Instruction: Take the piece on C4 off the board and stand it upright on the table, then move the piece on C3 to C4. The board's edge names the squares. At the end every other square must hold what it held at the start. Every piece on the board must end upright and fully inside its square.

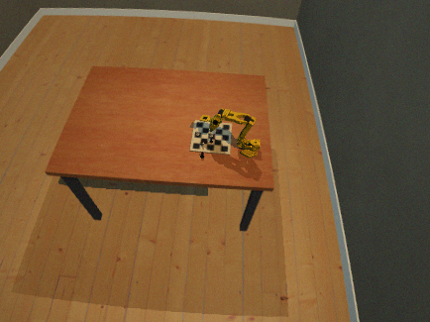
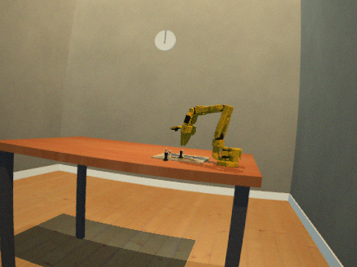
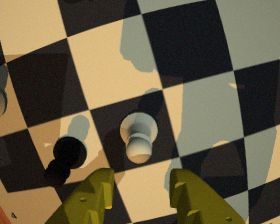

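Two steps; first looks done: black piece upright on bench, just off board. Now step 2. Claw nearly closed, empty, above white piece, judged C3 piece. Next: open wider, descend, grip, shift to C4.

One checkered black-and-cream board, two white rounded pieces, two black rounded pieces
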